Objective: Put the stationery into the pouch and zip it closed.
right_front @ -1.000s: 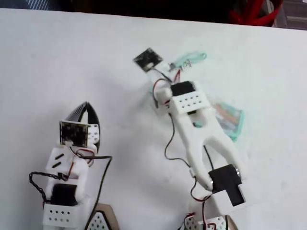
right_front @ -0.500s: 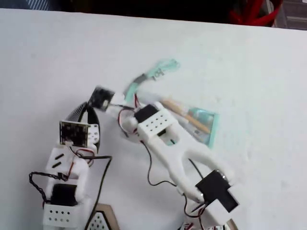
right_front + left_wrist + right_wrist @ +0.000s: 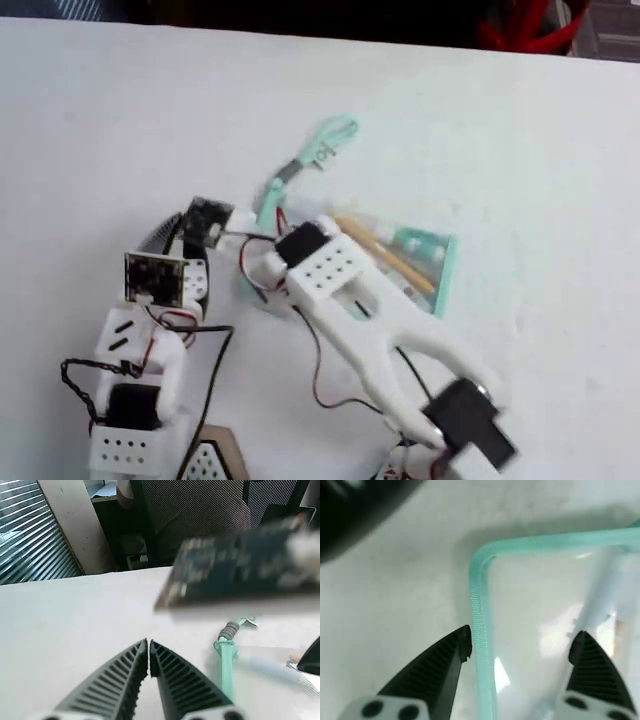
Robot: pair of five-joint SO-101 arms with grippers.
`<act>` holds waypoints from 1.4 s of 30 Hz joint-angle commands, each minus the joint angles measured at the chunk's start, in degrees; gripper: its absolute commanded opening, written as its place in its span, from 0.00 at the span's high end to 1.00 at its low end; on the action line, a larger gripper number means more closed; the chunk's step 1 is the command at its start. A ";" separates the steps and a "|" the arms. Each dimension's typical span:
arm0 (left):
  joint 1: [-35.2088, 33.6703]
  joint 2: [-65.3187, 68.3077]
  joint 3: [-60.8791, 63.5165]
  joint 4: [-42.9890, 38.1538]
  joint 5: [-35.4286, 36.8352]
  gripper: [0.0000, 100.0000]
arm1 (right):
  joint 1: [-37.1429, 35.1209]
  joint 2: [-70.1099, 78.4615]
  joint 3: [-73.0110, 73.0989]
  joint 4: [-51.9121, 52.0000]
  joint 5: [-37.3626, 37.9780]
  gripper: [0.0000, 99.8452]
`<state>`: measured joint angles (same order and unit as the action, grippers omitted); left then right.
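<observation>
The clear pouch [image 3: 420, 255] with mint-green trim lies mid-table, its strap [image 3: 318, 145] trailing toward the far side. A wooden pencil [image 3: 385, 250] and other stationery show through its clear wall. My right arm [image 3: 325, 265] stretches over the pouch's left end. My right gripper [image 3: 522, 640] is open, its fingers straddling the pouch's green corner edge [image 3: 479, 605]. Just left of that, my left gripper [image 3: 149, 647] is shut and holds nothing, its black fingers [image 3: 170, 232] low over the table. The strap [image 3: 225, 655] lies to one side of it.
The right arm's camera board [image 3: 240, 575] hangs close in front of the left gripper. The left arm's base [image 3: 135, 400] stands at the near left edge. Bare white tabletop [image 3: 120, 120] spreads to the far left and right.
The right arm has swung left toward the left arm. The pouch has shifted left and turned with it, and its strap now lies farther left. The left arm has not moved.
</observation>
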<state>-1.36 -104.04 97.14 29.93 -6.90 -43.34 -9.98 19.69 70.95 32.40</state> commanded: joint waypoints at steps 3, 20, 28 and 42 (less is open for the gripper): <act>0.22 -0.57 -0.18 -4.22 0.62 0.97 | 3.65 -18.15 -5.54 5.58 -0.53 0.83; 1.36 -0.57 -13.63 11.08 13.01 0.80 | 35.30 -24.31 26.02 -25.89 -17.85 0.98; 3.03 -0.57 -7.38 3.08 10.11 0.80 | 34.59 -15.16 26.55 -30.02 -17.93 0.98; 7.52 -0.57 -6.68 -1.14 9.58 0.80 | 45.14 -11.21 26.46 -34.77 -27.25 0.98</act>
<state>5.93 -104.13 90.81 29.67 3.30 -0.09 -20.97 46.51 37.10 7.43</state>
